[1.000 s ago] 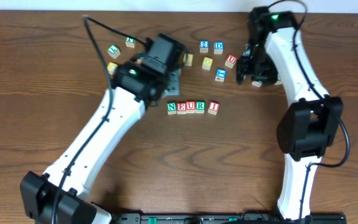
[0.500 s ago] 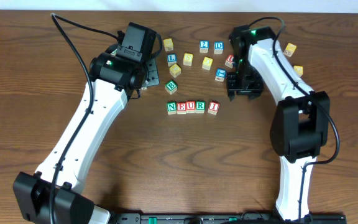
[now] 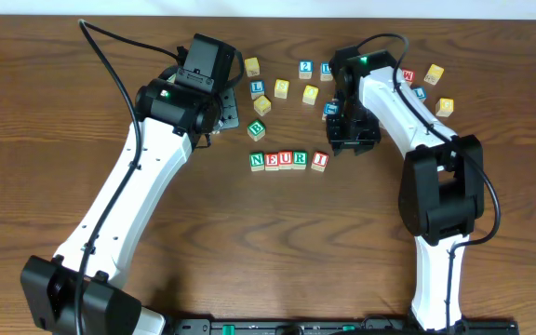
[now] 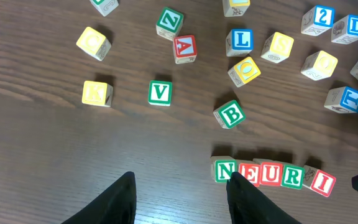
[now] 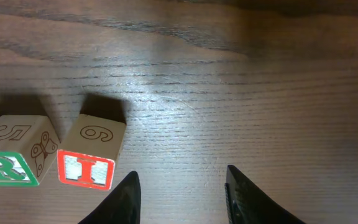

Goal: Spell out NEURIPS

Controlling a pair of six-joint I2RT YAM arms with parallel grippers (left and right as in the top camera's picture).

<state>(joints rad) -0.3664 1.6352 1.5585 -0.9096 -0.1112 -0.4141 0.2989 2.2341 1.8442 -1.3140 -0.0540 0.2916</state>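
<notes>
Wooden alphabet cubes on a dark-grained desk. Five letters of the word stand in one close row: N, E, U, R and I, the last slightly askew. The right gripper hangs low just beside I on its free side, fingers apart with only bare wood between them. The left gripper hovers left of the row, likewise parted and empty. The yellow S lies among the loose cubes beyond the row, well apart from it. P cannot be picked out with certainty in any view. Judged step: straightening the I beside R. To do it well, the cube should be brought in from the open right side, letter upward and aligned with its neighbours. It should be straightened until it sits on the desk touching R, then released without pushing the row. The B cube, near the row, should be left undisturbed.
</notes>
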